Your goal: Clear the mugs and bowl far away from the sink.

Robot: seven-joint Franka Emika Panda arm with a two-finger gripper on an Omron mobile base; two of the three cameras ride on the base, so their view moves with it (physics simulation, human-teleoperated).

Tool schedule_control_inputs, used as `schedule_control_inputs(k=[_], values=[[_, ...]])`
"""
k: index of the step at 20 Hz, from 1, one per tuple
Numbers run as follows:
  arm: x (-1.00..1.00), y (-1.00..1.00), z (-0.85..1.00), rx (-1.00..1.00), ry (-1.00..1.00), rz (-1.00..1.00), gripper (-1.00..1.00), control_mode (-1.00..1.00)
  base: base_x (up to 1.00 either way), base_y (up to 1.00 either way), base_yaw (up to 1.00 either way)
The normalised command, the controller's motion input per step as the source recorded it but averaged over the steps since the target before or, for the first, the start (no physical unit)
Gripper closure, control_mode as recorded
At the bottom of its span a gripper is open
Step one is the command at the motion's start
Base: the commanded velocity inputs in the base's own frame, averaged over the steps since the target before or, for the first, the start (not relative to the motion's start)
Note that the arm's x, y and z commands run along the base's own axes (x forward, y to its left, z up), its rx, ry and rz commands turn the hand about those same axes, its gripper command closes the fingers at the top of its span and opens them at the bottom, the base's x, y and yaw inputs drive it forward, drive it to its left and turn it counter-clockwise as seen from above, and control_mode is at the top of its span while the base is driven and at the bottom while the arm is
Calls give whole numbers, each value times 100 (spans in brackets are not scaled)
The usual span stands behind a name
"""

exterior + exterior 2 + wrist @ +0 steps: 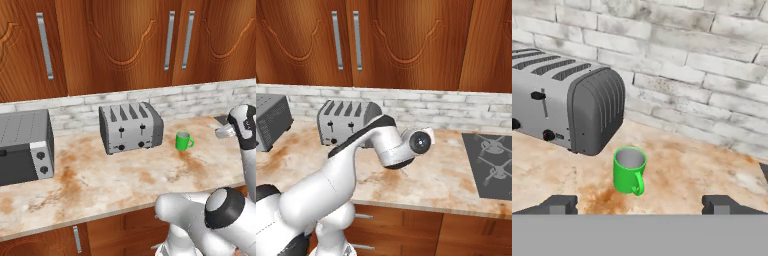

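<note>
Right now the green mug (630, 170) stands upright on the marbled counter (100, 185), just beside the right end of the silver four-slot toaster (131, 128) but not touching it; in the hand view its handle faces the camera and its inside looks pale grey; a brownish stain on the counter lies at its foot. From the hand view the gripper (640, 205) hangs apart from the mug, its two dark fingertips (558, 204) spread wide at either side of the bottom edge with nothing between them, the mug sitting roughly centred in the gap but farther off toward the wall. In the left base view the mug (183, 141) sits to the right of the toaster, with a toaster oven (25, 146) well apart at the left end of the counter; the white arm reaches up at the right edge of that view. In the right base view the arm's wrist covers the spot beside the toaster (346, 121), and a dark cooktop (491, 165) is set into the counter far to the right; a pale brick backsplash (702, 75) runs behind everything, under brown wooden cabinets (125, 40) with long metal handles.
</note>
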Motion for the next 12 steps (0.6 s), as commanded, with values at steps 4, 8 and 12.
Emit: schedule_control_inputs(k=[4, 8, 12], values=[[-72, -2, 39, 0, -7, -10, -100, -100, 0, 0, 0], [-72, 0, 57, 0, 0, -14, -100, -100, 0, 0, 0], [-78, 0, 59, 0, 9, -24, -100, -100, 0, 0, 0]])
